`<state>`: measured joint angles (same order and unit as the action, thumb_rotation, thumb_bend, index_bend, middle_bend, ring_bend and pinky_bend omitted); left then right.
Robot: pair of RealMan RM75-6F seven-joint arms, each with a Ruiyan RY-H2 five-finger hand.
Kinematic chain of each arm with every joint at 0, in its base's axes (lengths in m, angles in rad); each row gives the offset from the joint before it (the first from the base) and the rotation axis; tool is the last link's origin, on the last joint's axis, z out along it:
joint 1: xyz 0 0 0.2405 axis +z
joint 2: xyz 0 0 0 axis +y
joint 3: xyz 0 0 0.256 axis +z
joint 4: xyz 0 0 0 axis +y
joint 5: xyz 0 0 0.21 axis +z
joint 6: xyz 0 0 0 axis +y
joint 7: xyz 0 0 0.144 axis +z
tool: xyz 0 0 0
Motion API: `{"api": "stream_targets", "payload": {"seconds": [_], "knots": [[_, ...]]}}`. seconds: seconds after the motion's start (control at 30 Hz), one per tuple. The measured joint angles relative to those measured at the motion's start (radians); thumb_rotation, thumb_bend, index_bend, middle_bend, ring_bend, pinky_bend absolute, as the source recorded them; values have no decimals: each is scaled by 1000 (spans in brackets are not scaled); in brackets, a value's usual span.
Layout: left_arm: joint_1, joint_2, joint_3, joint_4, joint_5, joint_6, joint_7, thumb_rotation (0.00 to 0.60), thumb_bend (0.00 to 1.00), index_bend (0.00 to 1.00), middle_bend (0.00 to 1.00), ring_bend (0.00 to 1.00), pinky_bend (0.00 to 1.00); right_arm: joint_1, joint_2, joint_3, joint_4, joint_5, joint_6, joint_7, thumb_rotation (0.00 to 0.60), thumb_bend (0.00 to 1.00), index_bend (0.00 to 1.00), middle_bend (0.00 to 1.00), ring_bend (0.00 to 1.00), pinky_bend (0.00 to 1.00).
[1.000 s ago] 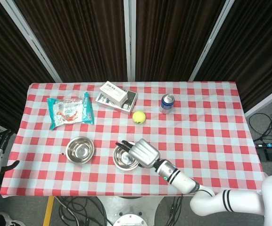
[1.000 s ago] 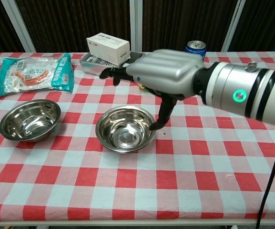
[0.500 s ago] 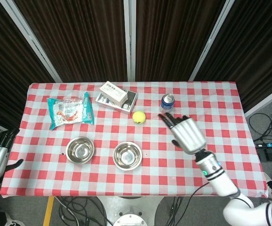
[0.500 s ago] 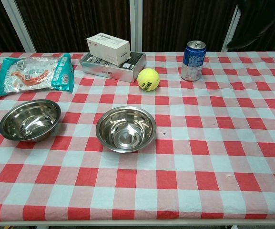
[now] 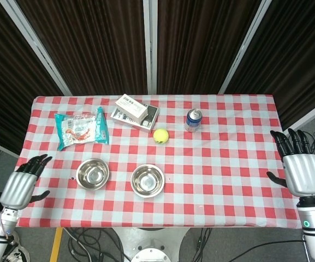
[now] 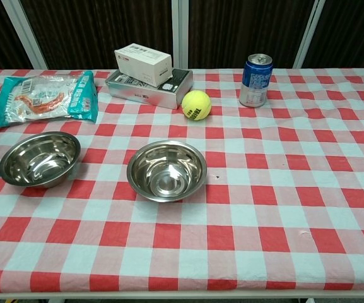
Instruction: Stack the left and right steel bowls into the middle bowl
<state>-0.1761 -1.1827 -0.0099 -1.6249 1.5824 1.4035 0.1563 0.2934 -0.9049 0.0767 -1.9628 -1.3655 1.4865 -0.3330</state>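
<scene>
The table (image 5: pixel 228 180), under a red-checked cloth, carries two steel bowls (image 5: pixel 93 174) nearest the left hand (image 5: pixel 19 185), a snack packet (image 5: pixel 81 128), a white box (image 5: pixel 131 106) seemingly atop a grey case (image 5: pixel 149 119), a tennis ball (image 5: pixel 160 136) and a can (image 5: pixel 194 120) toward the right hand (image 5: pixel 298 169).

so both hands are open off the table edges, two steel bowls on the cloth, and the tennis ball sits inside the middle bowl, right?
Not the ball. The chest view shows the tennis ball on the cloth behind the middle bowl, beside the boxes. The rest holds: left hand and right hand open, left bowl alongside.
</scene>
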Motion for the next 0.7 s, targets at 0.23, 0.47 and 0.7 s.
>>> {"api": "stream_targets", "payload": {"seconds": [0.23, 0.47, 0.7], "knots": [[-42, -71, 30, -18, 88, -49, 98, 600, 79, 174, 252, 280, 502, -6, 24, 26, 37, 14, -28, 61, 600, 0, 28, 121, 0, 0], [-98, -131, 37, 46, 97, -139, 181, 600, 121, 180, 299, 355, 587, -1, 11, 35, 58, 31, -68, 73, 600, 0, 0, 94, 0, 0], [-125, -168, 47, 93, 117, -156, 180, 600, 136, 271, 334, 461, 687, 0, 7, 49, 69, 80, -106, 71, 600, 0, 0, 83, 0, 0]]}}
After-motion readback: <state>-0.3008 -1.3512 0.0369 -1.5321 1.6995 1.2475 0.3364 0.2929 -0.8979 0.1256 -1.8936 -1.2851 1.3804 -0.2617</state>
